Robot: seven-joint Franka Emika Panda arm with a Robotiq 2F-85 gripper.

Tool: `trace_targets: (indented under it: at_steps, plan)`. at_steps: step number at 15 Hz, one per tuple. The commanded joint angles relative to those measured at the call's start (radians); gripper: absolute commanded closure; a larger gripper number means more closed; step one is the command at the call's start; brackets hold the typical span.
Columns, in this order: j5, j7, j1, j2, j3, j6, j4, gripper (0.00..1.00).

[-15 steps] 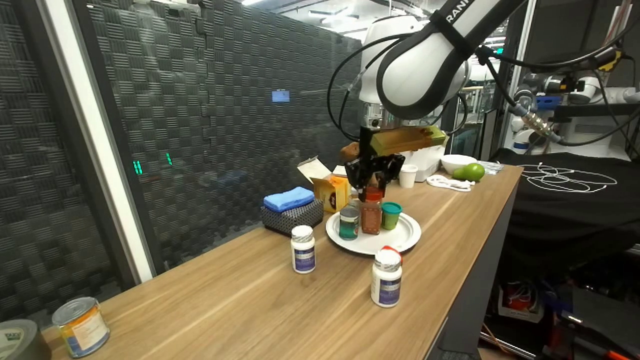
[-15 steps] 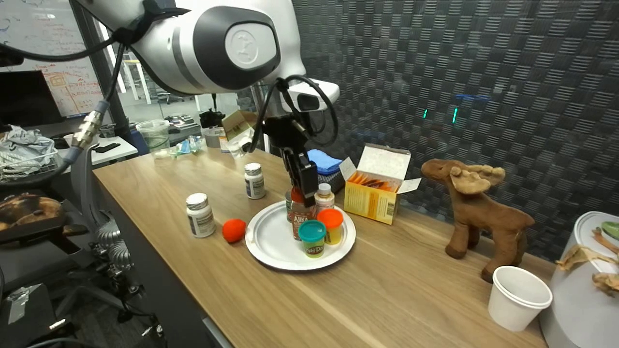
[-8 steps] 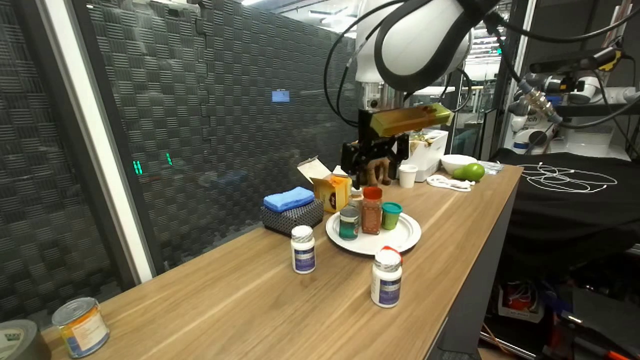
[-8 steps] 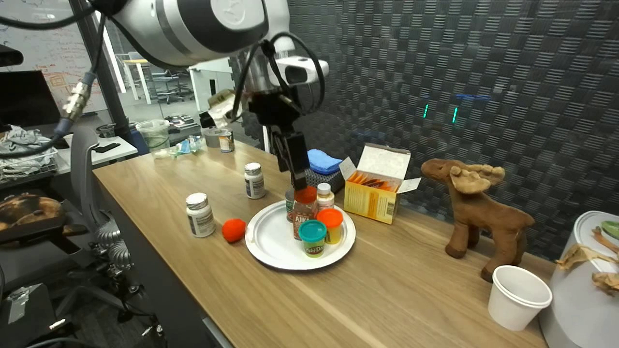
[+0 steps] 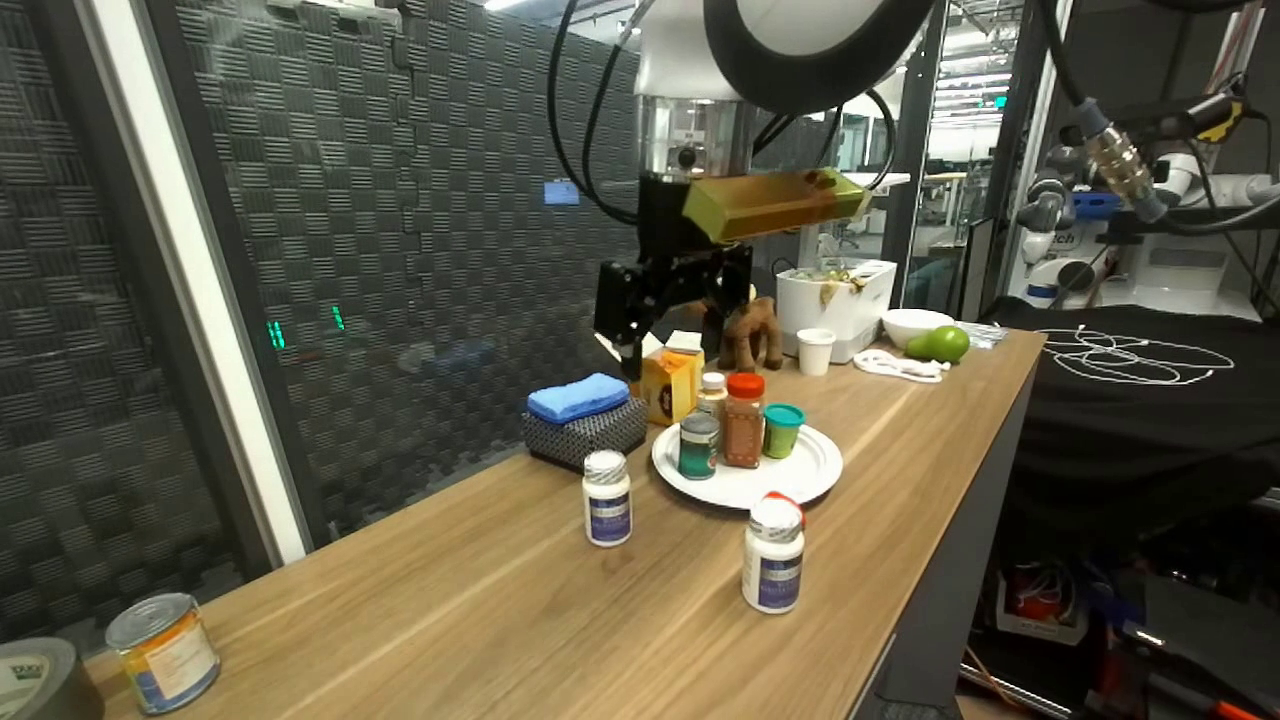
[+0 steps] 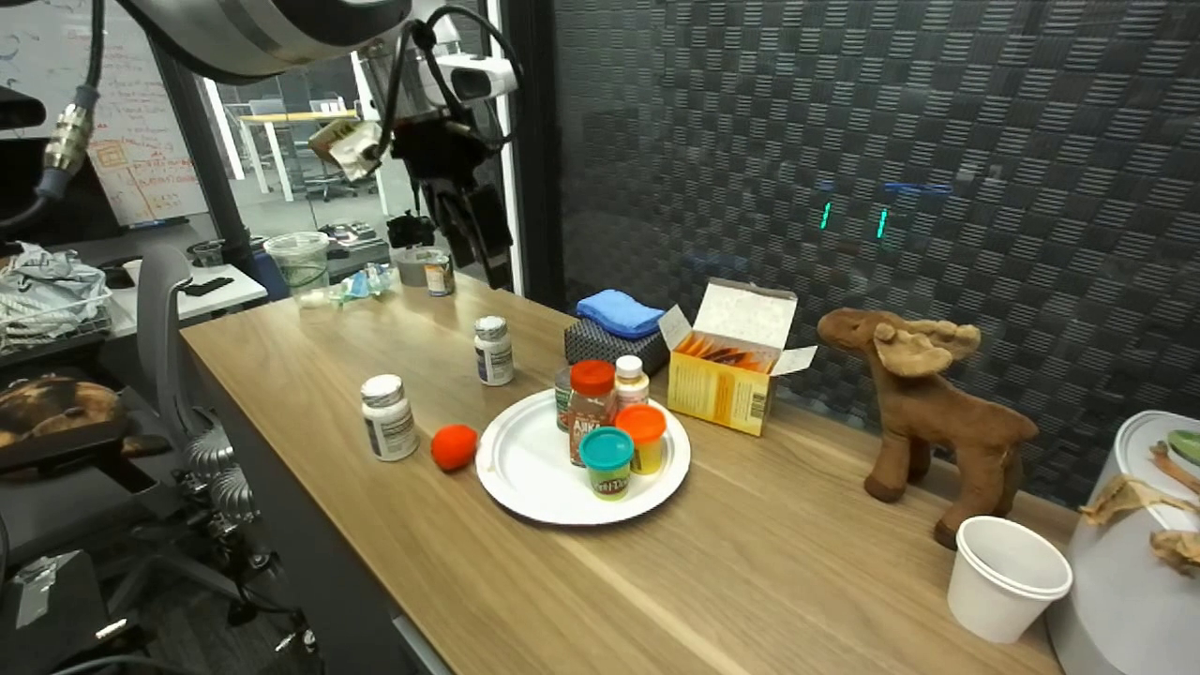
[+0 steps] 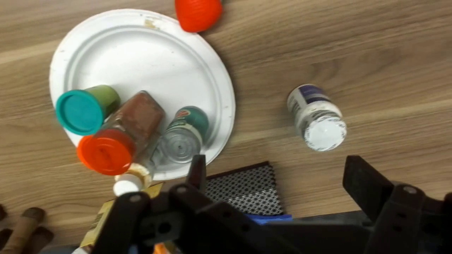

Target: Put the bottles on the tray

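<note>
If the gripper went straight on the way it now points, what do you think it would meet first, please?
Probably the tabletop between the plate and the white bottle in the wrist view; depth is unclear, so the spread fingers might clip either one first.

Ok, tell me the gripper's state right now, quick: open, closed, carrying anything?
Gripper: open, jaws spread wide apart in the wrist view, holding nothing.
</note>
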Motion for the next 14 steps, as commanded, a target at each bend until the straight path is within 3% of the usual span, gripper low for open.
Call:
trace_targets:
  at_steps: [1, 6, 14]
  plan:
    - [0.072, -0.043, 0.025, 0.067, 0.036, 0.024, 0.045, 0.0]
    - [0.102, -0.097, 0.053, 0.153, 0.052, 0.092, 0.07, 0.0]
    - [0.032, -0.09, 0.075, 0.223, 0.005, 0.182, 0.093, 0.0]
